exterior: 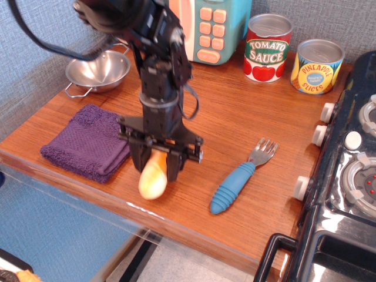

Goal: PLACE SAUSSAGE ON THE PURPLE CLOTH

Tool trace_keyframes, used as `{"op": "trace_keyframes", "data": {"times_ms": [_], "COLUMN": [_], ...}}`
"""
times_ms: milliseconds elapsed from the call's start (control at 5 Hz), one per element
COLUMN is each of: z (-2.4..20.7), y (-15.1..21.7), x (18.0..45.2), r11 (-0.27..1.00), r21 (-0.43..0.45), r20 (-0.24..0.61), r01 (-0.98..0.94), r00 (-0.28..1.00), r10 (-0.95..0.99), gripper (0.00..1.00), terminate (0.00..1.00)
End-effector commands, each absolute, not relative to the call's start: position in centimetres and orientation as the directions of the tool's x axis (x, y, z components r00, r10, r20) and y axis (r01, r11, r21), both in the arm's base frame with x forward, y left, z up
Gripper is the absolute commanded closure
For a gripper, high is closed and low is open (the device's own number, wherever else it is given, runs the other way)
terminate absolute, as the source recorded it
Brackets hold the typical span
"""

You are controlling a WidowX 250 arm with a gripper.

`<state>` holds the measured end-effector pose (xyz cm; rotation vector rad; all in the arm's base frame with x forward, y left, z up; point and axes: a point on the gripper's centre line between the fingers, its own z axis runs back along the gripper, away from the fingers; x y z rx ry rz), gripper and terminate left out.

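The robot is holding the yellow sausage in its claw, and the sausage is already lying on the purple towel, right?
Not quite. The gripper does hold the sausage, but the sausage is not on the purple cloth yet. In the observation.image view it hangs in the gripper beside the cloth's right edge, over the bare wooden table.
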<state>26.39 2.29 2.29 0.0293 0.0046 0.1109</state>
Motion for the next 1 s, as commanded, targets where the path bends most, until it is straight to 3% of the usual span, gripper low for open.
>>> {"op": "trace_keyframes", "data": {"times_ms": [0,400,800], "z": [9.1,8.8,7.6], "y": [5.1,11.1,13.6], "x": [28.2,28.8,27.8], "r11": [0.999,0.996,0.993], "r21": [-0.038,-0.036,0.025], "r20": [0.219,0.204,0.178], "r01": [-0.019,-0.084,-0.113], "r00": [0.975,0.975,0.978], "r10": [0.027,0.09,0.107], "gripper": [1.0,1.0,1.0], "terminate": [0.0,0.0,0.0]}}
